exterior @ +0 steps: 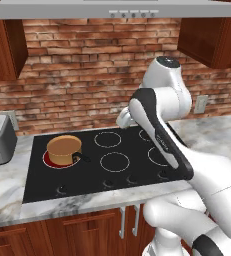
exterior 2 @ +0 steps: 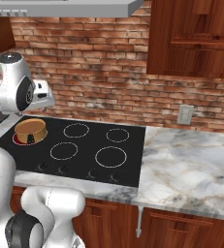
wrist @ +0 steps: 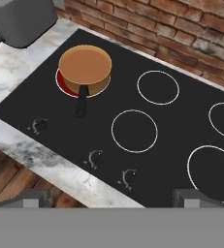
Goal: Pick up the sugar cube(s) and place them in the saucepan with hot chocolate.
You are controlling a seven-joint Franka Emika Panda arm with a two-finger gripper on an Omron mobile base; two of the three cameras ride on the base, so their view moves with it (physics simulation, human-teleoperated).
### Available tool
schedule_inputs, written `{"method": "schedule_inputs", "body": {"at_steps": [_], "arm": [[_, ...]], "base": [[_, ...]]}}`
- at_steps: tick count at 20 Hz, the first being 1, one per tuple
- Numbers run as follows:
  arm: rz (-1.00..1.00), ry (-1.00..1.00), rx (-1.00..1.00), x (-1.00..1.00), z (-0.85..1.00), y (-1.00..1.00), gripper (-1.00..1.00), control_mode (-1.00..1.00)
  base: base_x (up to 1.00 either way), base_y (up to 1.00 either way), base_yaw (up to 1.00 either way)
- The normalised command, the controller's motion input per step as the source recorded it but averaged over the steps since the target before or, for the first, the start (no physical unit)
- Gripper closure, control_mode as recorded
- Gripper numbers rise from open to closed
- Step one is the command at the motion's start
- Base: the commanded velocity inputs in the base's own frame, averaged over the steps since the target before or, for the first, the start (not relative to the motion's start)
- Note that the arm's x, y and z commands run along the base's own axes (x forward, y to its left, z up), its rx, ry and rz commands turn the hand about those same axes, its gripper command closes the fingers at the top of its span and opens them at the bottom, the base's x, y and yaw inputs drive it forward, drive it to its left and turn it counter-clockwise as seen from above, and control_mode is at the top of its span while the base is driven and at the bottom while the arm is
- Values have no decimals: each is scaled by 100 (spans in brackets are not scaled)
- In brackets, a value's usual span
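The small round copper-orange saucepan with hot chocolate (wrist: 85,69), its top a flat light brown and its short black handle pointing toward the counter's front edge, sits on the glowing red burner ring (wrist: 61,83) at the rear left of the black glass cooktop (wrist: 171,131). The same pan appears in the left base view (exterior: 64,150) and the right base view (exterior 2: 30,130), upright but off-centre on that ring. No sugar cube can be made out on the cooktop or on the marble counter (exterior 2: 191,164) in any view; its whereabouts cannot be established.

The gripper (wrist: 111,197) hangs high above the cooktop's front edge, well apart from the saucepan. Its two dark finger tips (wrist: 28,197) stand wide apart at the bottom of the hand view with nothing between them; it holds nothing.

Outward from the saucepan: four unlit burner rings lie to its right and front, a row of control knobs (wrist: 95,157) runs along the cooktop's front, and a grey toaster (wrist: 21,17) stands on the counter just left of the cooktop. A brick wall (exterior 2: 94,72) backs the whole.

Risks, as judged: with no cube located, a search sweep of the arm could strike the pan's projecting handle and slop the contents or shift the pan off the lit ring. A release from too high could splash hot liquid. The small cube may also slip from wide-set fingers during pickup.
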Motion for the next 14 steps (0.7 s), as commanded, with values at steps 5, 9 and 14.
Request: {"method": "schedule_inputs", "body": {"at_steps": [5, 9, 14], "arm": [[-1, -2, -5, -1, 6, -44, -100, -100], [-9, 0, -6, 7, 0, -52, -100, -100], [-16, 0, -4, 10, 0, -52, -100, -100]], "base": [[0, 0, 0], [0, 0, 0], [0, 0, 0]]}}
